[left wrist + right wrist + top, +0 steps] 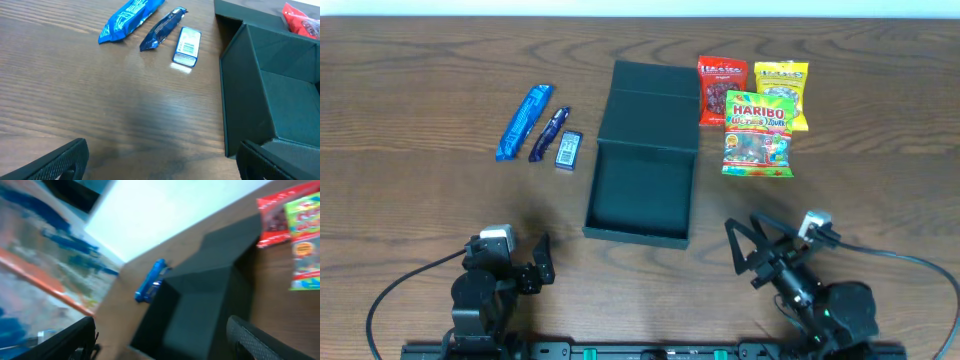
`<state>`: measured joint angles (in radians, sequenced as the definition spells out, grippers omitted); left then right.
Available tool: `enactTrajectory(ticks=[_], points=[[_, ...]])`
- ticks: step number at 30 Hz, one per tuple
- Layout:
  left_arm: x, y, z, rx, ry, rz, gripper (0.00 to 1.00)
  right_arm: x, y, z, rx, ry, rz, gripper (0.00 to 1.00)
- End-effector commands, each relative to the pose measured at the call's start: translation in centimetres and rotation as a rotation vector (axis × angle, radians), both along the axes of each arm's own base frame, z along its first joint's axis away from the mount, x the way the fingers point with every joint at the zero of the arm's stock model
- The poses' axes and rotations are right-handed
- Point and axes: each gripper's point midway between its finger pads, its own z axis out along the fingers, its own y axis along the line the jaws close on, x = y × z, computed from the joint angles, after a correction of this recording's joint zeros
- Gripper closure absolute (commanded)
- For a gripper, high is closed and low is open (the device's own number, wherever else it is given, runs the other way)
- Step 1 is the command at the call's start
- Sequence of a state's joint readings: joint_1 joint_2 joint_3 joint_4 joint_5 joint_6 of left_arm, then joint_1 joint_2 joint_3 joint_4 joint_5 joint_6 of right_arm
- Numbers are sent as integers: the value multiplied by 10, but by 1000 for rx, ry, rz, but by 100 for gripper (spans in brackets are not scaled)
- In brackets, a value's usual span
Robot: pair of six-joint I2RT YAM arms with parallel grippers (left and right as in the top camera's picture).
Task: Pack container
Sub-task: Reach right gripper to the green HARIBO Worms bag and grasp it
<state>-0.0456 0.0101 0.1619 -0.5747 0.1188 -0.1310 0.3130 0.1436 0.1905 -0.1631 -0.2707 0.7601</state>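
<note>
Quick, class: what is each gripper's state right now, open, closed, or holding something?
Left gripper: open, holding nothing.
Right gripper: open, holding nothing.

1. A brown wood-grain table [420,190] carries everything.
2. A dark teal-green matte rectangular box [642,195] sits at its middle, flap lid laid open.
3. Left of the box lie a light blue wrapped bar [523,122], a dark blue wrapped bar [549,134] and a small blue-and-white pack [568,149].
4. To the right lie a red candy bag [721,90] and a yellow candy bag [783,85], with a green-topped gummy bag [757,135] overlapping their lower edges.
</note>
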Motion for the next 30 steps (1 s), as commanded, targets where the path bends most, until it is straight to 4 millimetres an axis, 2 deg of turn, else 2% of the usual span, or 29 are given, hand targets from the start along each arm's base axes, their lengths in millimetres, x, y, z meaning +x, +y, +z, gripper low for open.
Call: enactTrajectory(ticks=[1, 9, 15, 22, 26, 30], points=[[1, 4, -3, 4, 0, 22, 5, 13, -8, 14, -117, -35, -57, 20], [1, 4, -3, 4, 0, 22, 5, 59, -15, 10, -356, 96, -99, 15], [1, 4, -3, 4, 0, 22, 5, 98, -30, -8, -561, 250, -173, 9], [1, 4, -3, 4, 0, 22, 5, 140, -50, -50, -711, 423, -263, 1], [1, 4, -3, 4, 0, 22, 5, 159, -66, -76, -721, 472, -303, 1], [1, 4, -3, 4, 0, 22, 5, 174, -83, -94, -713, 499, -347, 4]])
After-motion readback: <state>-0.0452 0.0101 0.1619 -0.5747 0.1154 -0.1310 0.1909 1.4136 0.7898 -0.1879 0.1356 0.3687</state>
